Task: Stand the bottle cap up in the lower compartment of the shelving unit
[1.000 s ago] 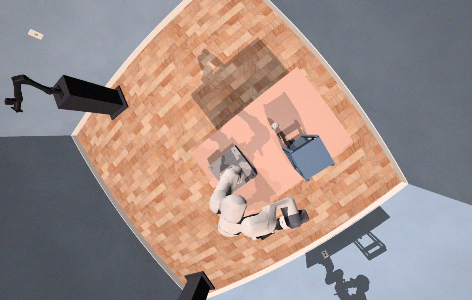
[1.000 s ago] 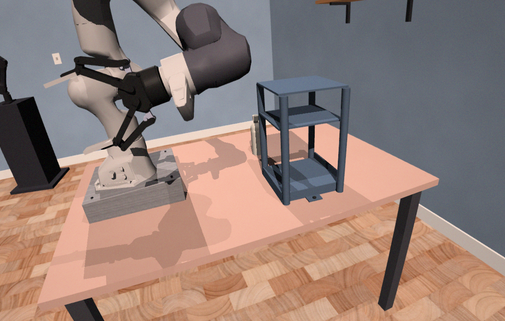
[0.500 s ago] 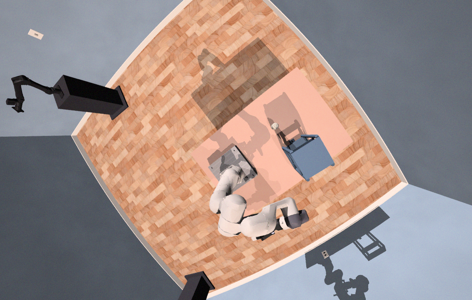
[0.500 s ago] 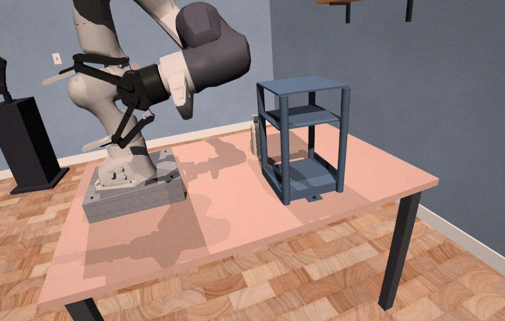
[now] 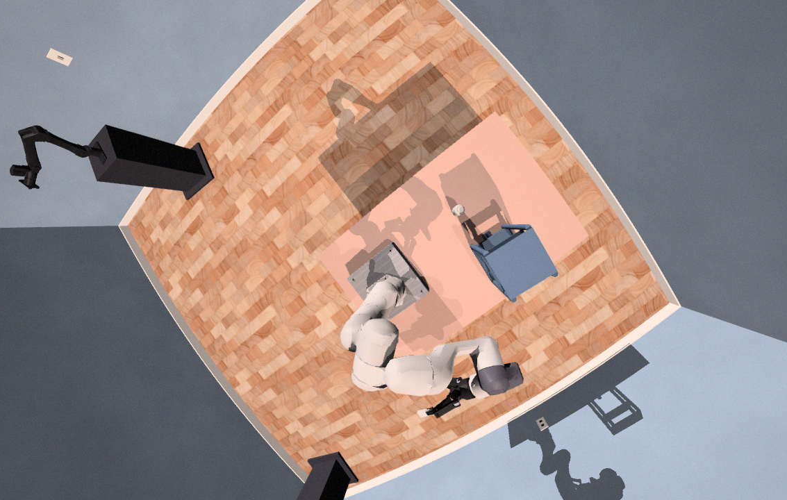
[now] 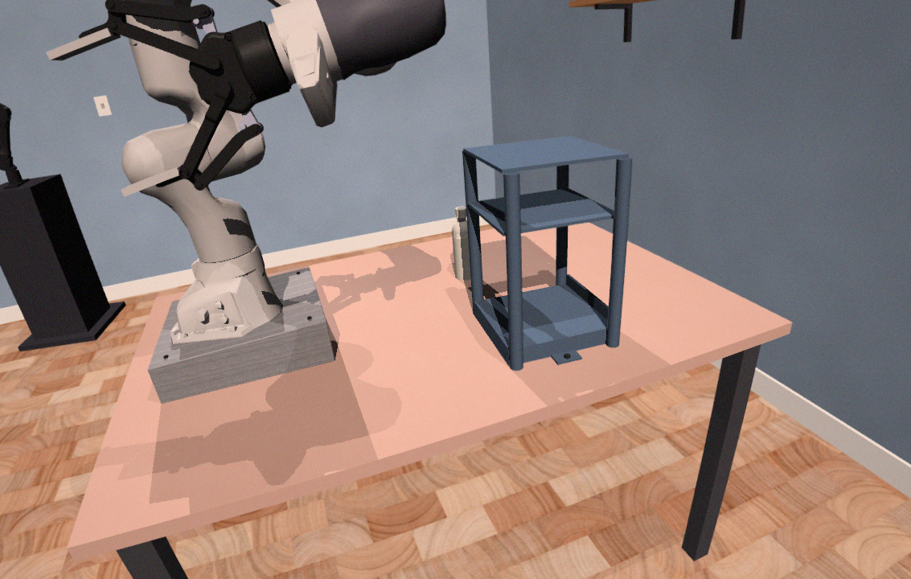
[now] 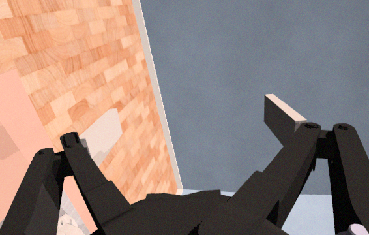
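Note:
The pale bottle stands upright on the pink table, just behind the shelving unit's rear left post, which hides part of it; from above it shows beside the unit. The blue shelving unit stands on the table's right half, and its lower compartment is empty. My gripper is wide open and empty. It is held high over the table's left end, pointing sideways, away from the unit and far from the bottle. The wrist view shows the spread fingers, floor, wall and part of the pink table; the bottle is not in it.
My arm's grey mounting block sits on the table's left part. A black pedestal with a camera arm stands on the floor at the left. The room's walls lie behind and to the right of the table.

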Action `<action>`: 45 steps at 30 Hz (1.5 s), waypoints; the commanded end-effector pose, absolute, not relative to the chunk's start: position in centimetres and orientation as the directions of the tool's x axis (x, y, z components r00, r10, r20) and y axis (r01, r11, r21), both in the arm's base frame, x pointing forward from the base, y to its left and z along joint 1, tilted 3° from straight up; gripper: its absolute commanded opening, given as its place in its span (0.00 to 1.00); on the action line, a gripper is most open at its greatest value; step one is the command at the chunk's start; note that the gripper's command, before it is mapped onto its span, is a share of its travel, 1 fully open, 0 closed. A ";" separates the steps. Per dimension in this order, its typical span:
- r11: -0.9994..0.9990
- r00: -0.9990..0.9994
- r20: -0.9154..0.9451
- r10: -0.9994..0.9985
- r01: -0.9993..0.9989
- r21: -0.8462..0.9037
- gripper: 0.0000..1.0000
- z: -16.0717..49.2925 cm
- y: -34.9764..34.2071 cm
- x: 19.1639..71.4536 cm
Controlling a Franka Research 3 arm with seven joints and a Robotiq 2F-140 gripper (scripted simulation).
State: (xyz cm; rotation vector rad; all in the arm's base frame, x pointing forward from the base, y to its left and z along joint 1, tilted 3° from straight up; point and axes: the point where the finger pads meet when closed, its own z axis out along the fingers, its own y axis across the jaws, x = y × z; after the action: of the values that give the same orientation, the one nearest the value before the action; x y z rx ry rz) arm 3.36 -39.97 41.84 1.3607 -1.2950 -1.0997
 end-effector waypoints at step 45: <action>-0.094 0.068 -0.067 -0.995 -0.584 0.807 1.00 40.9 -18.8 19.8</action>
State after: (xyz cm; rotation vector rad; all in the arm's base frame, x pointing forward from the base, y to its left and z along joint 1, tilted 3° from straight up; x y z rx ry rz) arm 18.18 -21.60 41.21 1.7802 -1.4742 -0.9283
